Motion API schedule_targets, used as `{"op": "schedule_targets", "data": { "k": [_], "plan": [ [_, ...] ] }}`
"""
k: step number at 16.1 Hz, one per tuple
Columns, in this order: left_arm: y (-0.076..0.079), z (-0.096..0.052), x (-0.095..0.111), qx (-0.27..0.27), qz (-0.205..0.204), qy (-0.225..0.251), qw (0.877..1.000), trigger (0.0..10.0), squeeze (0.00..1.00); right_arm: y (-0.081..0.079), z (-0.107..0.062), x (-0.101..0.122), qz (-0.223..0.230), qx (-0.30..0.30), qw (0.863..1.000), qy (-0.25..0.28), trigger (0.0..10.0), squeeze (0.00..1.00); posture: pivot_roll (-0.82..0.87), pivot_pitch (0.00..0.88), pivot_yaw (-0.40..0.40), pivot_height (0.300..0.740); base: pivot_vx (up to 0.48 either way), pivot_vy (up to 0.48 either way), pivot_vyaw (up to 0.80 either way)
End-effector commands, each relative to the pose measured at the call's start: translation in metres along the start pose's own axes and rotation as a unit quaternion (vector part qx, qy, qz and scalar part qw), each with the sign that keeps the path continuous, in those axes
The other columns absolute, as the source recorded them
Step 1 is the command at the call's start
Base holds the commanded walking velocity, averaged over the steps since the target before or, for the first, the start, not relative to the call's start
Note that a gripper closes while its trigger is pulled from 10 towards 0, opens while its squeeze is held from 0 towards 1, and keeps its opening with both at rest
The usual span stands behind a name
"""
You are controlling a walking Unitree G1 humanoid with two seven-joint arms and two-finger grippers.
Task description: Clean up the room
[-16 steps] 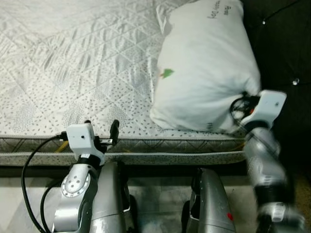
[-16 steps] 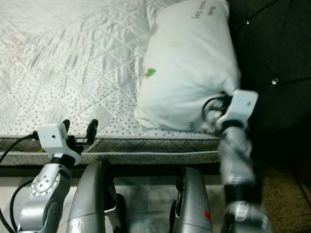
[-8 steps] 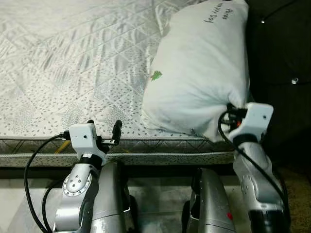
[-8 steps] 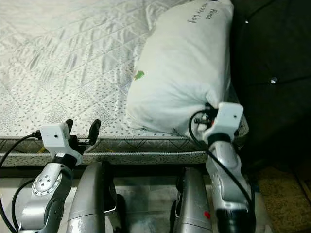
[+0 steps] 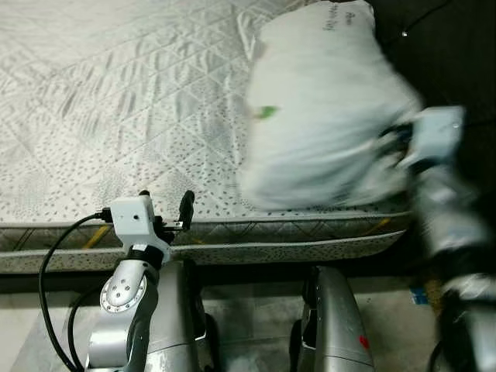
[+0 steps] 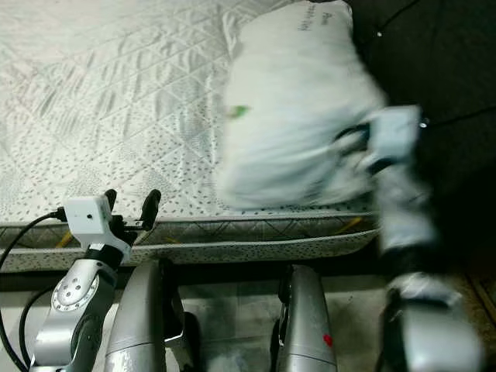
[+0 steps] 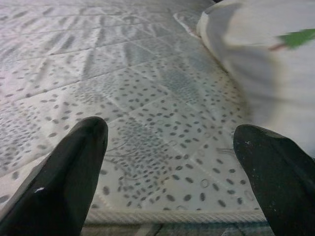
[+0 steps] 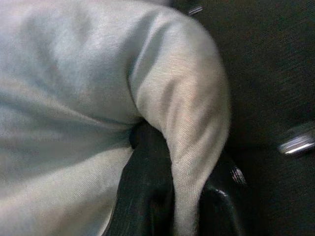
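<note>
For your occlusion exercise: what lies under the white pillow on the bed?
The pillow rests on the quilted mattress, near its front edge. The mattress directly beneath is covered. The right gripper pinches a pillow corner.

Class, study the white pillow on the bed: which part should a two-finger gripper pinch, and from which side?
Pinch the pillow's near corner by the dark headboard, coming from the bed's edge. The body is too plump; the right gripper pinches such a fold.

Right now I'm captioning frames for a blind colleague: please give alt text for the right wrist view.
A fold of the white pillow is pinched between the right gripper's black fingers, seen close up. Behind it is a dark tufted headboard.
</note>
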State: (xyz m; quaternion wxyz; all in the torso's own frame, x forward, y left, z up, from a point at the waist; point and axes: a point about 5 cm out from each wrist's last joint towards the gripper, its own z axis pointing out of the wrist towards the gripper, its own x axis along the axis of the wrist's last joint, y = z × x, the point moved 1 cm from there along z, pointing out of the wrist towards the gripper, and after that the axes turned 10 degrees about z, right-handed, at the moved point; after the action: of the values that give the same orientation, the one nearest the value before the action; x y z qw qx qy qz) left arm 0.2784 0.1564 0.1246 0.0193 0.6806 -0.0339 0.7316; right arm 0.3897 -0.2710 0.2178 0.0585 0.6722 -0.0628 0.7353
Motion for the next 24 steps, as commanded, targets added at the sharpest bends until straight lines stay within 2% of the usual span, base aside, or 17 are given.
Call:
{"op": "schedule_targets", "data": {
  "k": [1,2,5,8,9,12,15,17,18,19,20,21,22,23,24],
  "plan": [
    [-0.003,-0.003,-0.002,0.007,0.001,-0.003,1.000,10.0,0.00,0.027,0.005,0.041,-0.002,-0.049,0.996,0.073,0.0,0.00,0.12,0.175,0.004,0.522,0.000,0.000,0.00],
    [-0.003,-0.003,-0.002,0.007,0.001,-0.003,1.000,10.0,0.00,0.035,0.007,0.052,-0.006,-0.058,0.995,0.082,0.0,0.00,0.12,0.175,0.004,0.522,0.000,0.000,0.00],
    [-0.003,-0.001,-0.001,0.006,0.003,-0.003,1.000,10.0,0.00,0.040,0.012,0.065,-0.012,-0.062,0.993,0.102,0.0,0.00,0.11,0.182,0.001,0.522,0.000,0.000,0.00],
    [-0.003,-0.004,-0.002,0.009,0.001,-0.005,1.000,10.0,0.00,0.042,0.003,0.024,0.002,-0.066,0.996,0.064,0.0,0.00,0.12,0.188,-0.001,0.522,0.000,0.000,0.00],
    [-0.003,-0.006,-0.003,0.009,0.000,-0.007,1.000,10.0,0.00,0.041,-0.006,0.002,0.010,-0.069,0.996,0.048,0.0,0.00,0.12,0.188,-0.001,0.522,0.000,0.000,0.00],
    [-0.004,-0.005,-0.004,0.002,0.003,-0.011,1.000,10.0,0.00,0.036,-0.028,-0.038,0.018,-0.083,0.996,0.026,0.0,0.00,0.11,0.192,0.015,0.522,0.000,0.000,0.00],
    [-0.001,-0.001,-0.004,-0.006,0.003,-0.010,1.000,10.0,0.00,0.024,-0.040,-0.051,0.023,-0.081,0.996,0.021,0.0,0.00,0.10,0.190,0.022,0.522,0.000,0.000,0.00],
    [0.001,-0.001,-0.004,-0.009,0.003,-0.010,1.000,10.0,0.00,0.014,-0.038,-0.052,0.031,-0.073,0.997,0.018,0.0,0.00,0.10,0.187,0.021,0.522,0.000,0.000,0.00],
    [0.002,-0.001,-0.004,-0.008,0.002,-0.011,1.000,10.0,0.00,-0.002,-0.035,-0.053,0.032,-0.048,0.998,0.008,10.0,0.00,0.10,0.186,0.019,0.522,0.000,0.000,0.00],
    [0.002,-0.001,-0.004,-0.008,0.002,-0.011,1.000,10.0,0.00,-0.004,-0.035,-0.053,0.031,-0.045,0.998,0.007,10.0,0.00,0.10,0.186,0.019,0.522,0.000,0.000,0.00],
    [0.001,-0.001,-0.005,-0.005,0.002,-0.011,1.000,10.0,0.00,-0.015,-0.035,-0.052,0.034,-0.030,0.999,0.011,10.0,0.79,0.11,0.185,0.009,0.522,0.000,0.000,0.00],
    [0.001,-0.003,-0.005,-0.001,0.001,-0.011,1.000,10.0,0.00,-0.032,-0.035,-0.050,0.041,-0.005,0.999,0.019,10.0,1.00,0.11,0.185,0.004,0.522,0.000,0.000,0.00],
    [0.001,-0.003,-0.005,-0.001,0.001,-0.011,1.000,10.0,0.00,-0.032,-0.035,-0.050,0.041,-0.005,0.999,0.019,10.0,1.00,0.11,0.185,0.004,0.522,0.000,0.000,0.00],
    [0.000,-0.005,-0.006,0.002,0.000,-0.012,1.000,10.0,0.00,-0.046,-0.036,-0.049,0.039,0.008,0.999,0.026,10.0,1.00,0.11,0.184,0.002,0.522,0.000,0.000,0.00],
    [0.000,-0.007,-0.007,0.002,-0.001,-0.014,1.000,10.0,0.00,-0.054,-0.037,-0.047,0.037,0.013,0.999,0.034,10.0,1.00,0.11,0.185,0.002,0.522,0.000,0.000,0.00]
  ]
}}
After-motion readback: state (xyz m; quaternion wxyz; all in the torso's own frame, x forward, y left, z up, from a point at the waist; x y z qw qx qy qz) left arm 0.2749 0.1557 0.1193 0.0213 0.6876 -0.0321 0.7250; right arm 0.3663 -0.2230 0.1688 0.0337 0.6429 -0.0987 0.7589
